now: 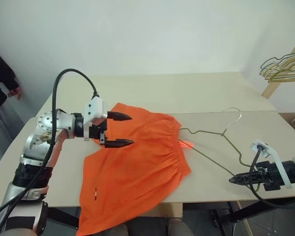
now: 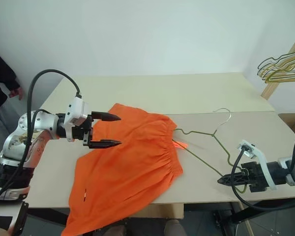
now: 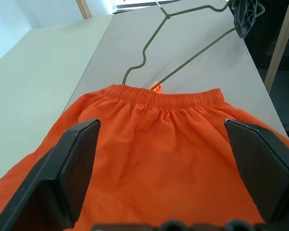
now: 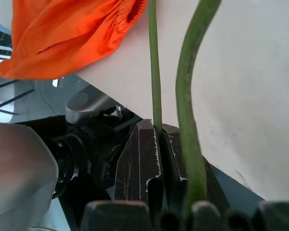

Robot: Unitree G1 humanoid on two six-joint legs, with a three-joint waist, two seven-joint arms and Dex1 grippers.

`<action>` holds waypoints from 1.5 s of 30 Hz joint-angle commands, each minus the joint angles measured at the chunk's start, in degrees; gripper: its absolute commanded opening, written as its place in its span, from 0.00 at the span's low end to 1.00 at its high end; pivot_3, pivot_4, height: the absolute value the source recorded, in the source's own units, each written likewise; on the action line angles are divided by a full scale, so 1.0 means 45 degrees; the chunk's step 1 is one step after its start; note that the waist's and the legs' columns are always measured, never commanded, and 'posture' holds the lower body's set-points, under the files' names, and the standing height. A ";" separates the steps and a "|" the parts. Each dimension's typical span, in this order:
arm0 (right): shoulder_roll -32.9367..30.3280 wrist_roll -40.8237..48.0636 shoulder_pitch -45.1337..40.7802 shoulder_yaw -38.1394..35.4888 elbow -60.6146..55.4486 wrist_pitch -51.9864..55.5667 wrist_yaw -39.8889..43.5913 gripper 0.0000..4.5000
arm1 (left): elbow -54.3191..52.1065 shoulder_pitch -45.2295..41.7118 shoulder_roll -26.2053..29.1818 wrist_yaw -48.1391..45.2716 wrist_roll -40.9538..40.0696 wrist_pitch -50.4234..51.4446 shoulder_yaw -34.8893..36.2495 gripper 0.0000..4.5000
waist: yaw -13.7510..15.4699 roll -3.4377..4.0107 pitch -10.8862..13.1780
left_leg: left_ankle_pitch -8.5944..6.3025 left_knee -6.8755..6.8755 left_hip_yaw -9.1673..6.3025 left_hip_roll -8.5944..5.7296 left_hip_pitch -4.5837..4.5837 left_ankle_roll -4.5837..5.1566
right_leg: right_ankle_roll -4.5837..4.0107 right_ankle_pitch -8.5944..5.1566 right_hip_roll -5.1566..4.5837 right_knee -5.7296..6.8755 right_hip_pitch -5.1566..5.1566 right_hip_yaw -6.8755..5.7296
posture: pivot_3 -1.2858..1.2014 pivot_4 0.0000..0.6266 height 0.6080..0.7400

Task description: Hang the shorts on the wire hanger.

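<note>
so the shorts [image 1: 137, 167] are lying flat on the table [image 1: 187, 93], one leg hanging off the near edge. left gripper [image 1: 119, 130] hovers over them with fingers spread, gripping nothing. right gripper [image 1: 236, 180] is pinched tight on the wire hanger [image 1: 214, 132], whose far end is tucked into the waistband.

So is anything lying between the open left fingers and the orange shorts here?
Nothing visible does. The left gripper hovers open directly over the bright orange cloth shorts, bare cloth below it. The thin grey-green wire hanger lies beyond the waistband, pinched by the right gripper.
</note>
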 commanded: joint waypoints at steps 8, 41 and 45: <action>0.1843 0.0130 -0.2317 0.1218 0.1647 0.0817 -0.0383 0.00 | -0.0832 0.0268 0.0404 0.0390 -0.0108 -0.0111 0.0452 0.99 | 0.0317 -0.0012 0.0009 | 0.0000 -0.0004 -0.0004 -0.0001 -0.0020 0.0000 | -0.0006 0.0003 0.0000 -0.0002 -0.0027 -0.0002 | 0.52 0.06 1.00; 0.2576 0.0242 -0.2845 0.2539 0.1809 0.0487 0.0570 0.00 | -0.1416 0.0251 0.0881 0.0650 -0.0268 0.0331 0.0364 0.99 | 0.1008 -0.0015 0.0010 | 0.0006 0.0018 -0.0004 -0.0002 -0.0163 -0.0007 | -0.0036 0.0006 0.0003 0.0047 -0.0180 -0.0022 | 0.53 0.04 1.00; 0.2581 0.0278 -0.2463 0.2753 0.1245 0.0320 0.0747 0.00 | -0.1279 -0.0003 0.1052 0.0546 -0.0240 0.0434 0.0331 0.99 | 0.1013 -0.0015 0.0010 | 0.0006 0.0018 -0.0005 -0.0002 -0.0162 -0.0008 | -0.0036 0.0006 0.0006 0.0059 -0.0188 -0.0023 | 0.53 0.03 1.00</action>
